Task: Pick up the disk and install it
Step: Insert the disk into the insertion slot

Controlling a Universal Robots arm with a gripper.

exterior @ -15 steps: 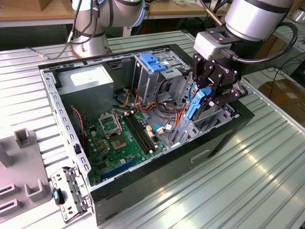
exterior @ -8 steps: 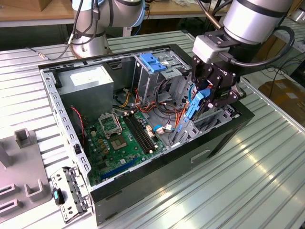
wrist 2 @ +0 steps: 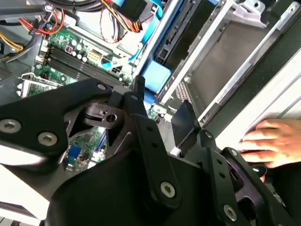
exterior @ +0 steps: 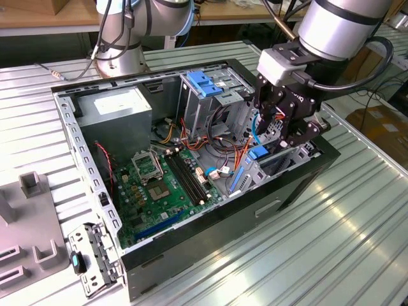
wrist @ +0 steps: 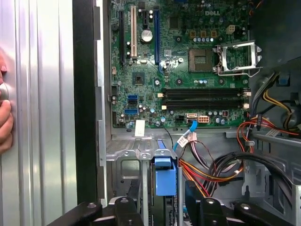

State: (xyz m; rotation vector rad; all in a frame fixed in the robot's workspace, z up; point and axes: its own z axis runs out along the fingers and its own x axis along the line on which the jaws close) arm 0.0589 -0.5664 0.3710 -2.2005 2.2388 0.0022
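gripper (wrist 2: pixel 162 99) stood released and empty over the drive cage (wrist 2: pixel 235 47) at the exterior view's right. disk (wrist: pixel 165 175) sat slotted just below its fingertips (wrist 2: pixel 139 89).

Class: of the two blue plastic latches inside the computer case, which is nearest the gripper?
The smaller blue latch directly beside the gripper; the larger blue latch tops the upright cage, farther away.

Bright, even indoor light in exterior view. Table (exterior: pixel 357 248) has white glare streaks at approx. 4 o'clock of the PC case (exterior: pixel 210 234); case interior is dimmer, w/ soft shadows. In the second wrist view a hand (wrist 2: pixel 275 141) is washed out. In the first wrist view the motherboard (wrist: pixel 188 70) is evenly lit.
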